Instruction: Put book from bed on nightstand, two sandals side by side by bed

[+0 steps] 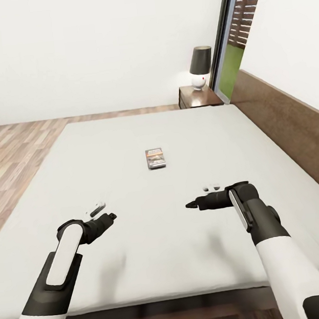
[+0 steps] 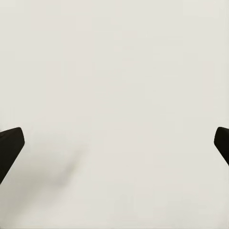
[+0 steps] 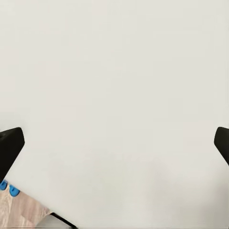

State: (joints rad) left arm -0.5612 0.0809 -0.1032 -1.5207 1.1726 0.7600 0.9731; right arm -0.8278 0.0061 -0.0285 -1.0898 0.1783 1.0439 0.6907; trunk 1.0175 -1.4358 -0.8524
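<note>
The book [image 1: 155, 158], a small dark paperback with an orange band, lies flat in the middle of the bed's pale mattress [image 1: 129, 148]. Both my grippers hover low over the mattress, nearer to me than the book. The left gripper [image 1: 109, 217] is to the book's left, the right gripper [image 1: 190, 205] slightly to its right. Each wrist view has dark fingers [image 2: 9, 143] [image 3: 9, 145] spread wide with only mattress between them, so both are open. Two bright blue sandal tips [image 3: 7, 188] peek out on the wood floor past the mattress edge. The nightstand [image 1: 192, 97] stands at the bed's far corner.
A lamp [image 1: 200, 67] with a white base and dark shade sits on the nightstand. The brown headboard [image 1: 283, 122] runs along the right. A black-framed window [image 1: 234, 29] is behind the nightstand. Wood floor [image 1: 15, 145] lies left of the bed.
</note>
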